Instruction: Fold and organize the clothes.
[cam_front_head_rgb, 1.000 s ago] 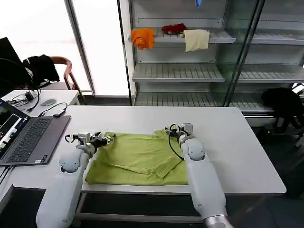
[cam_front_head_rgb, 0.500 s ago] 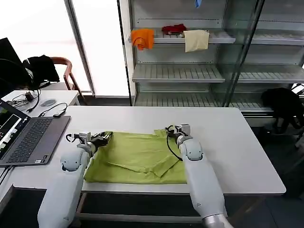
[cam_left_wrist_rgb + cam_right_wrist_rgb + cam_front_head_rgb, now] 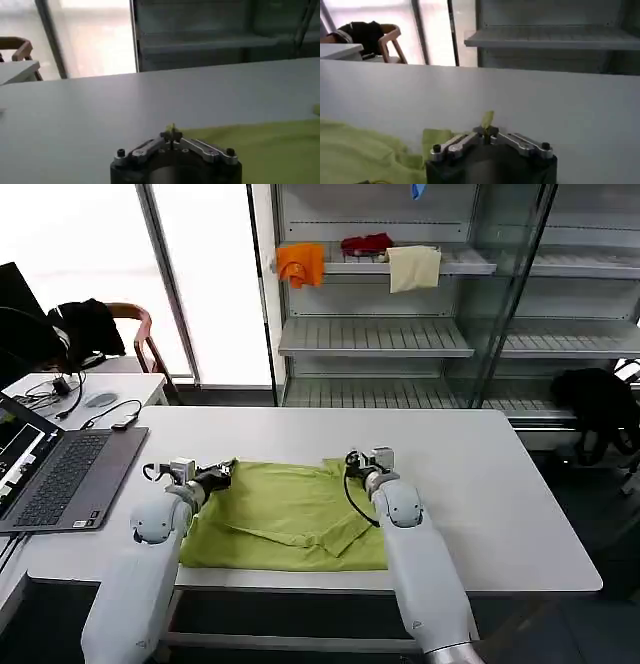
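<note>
Pinching the far corners of the lime yellow-green cotton T-shirt (image 3: 285, 514), the left gripper (image 3: 222, 474) and right gripper (image 3: 352, 461) hold its long axis running from jaw to jaw on the white table (image 3: 500, 484).

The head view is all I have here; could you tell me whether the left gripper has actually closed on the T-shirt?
Observer: Yes. In the left wrist view the left gripper is shut, with a sliver of the lime T-shirt pinched between its fingertips.
Operator: Thank you. And is the right one the same?
Observer: In its own wrist view the right gripper is also shut, with a small tuft of green cloth poking up between the fingertips.
Operator: Is anything on the table just beyond the left gripper?
Observer: The left wrist view shows bare white table ahead of it.
</note>
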You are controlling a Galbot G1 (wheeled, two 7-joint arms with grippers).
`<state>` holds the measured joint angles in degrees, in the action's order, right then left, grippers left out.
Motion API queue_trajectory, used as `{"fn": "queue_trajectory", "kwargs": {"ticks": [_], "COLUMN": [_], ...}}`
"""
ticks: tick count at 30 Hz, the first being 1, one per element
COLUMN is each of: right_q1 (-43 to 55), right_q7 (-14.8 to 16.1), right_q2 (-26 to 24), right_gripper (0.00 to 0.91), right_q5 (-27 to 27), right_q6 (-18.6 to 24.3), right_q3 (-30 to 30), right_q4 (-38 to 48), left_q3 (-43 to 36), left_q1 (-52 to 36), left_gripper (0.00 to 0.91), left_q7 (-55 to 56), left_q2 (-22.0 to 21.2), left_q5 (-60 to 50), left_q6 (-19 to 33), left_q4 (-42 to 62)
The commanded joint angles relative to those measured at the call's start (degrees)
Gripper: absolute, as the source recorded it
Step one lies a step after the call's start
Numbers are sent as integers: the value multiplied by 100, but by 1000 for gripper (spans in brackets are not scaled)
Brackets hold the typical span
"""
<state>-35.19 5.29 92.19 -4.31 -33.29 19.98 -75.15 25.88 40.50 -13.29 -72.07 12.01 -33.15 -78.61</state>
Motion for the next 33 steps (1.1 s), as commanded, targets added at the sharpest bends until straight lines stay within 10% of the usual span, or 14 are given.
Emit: {"fn": "queue_trajectory", "kwargs": {"ticks": [1, 33], "right_q1": [-243, -2902], "right_q7": [-103, -49], "right_q2": [-323, -757], "right_gripper": [0, 0], "right_q5": [-421, -470], "right_q6": [5, 0], "right_q3": [-111, 4], "right_q4": [-771, -3550], "left_q3": [46, 1072], "left_q1": [46, 2380], "left_gripper": [10, 10], "left_q7": [29, -513], "left_q2": [26, 572], "left_q5": [171, 1357], "left_q6": [9, 175], "left_q4": [-350, -2499]}}
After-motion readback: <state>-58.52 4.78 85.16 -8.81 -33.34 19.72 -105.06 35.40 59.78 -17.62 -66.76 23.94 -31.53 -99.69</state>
